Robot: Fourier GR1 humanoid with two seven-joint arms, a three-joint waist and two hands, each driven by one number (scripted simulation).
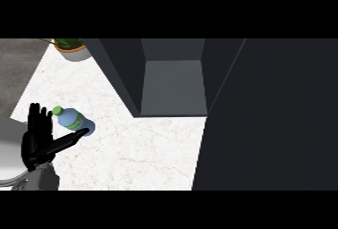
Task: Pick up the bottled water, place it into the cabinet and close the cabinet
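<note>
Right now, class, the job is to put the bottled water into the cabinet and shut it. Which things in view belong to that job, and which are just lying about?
Belong to the job:
bottled water
cabinet, standing open
left hand, open beside the bottle

Just lying about:
potted plant, at the far edge of the counter

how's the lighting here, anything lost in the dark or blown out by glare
Head view: the counter is evenly bright, no glare on the bottled water; the cabinet interior is dim grey; the dark panel at right is near black, showing no detail; the left robot hand reads as a black outline.
</note>
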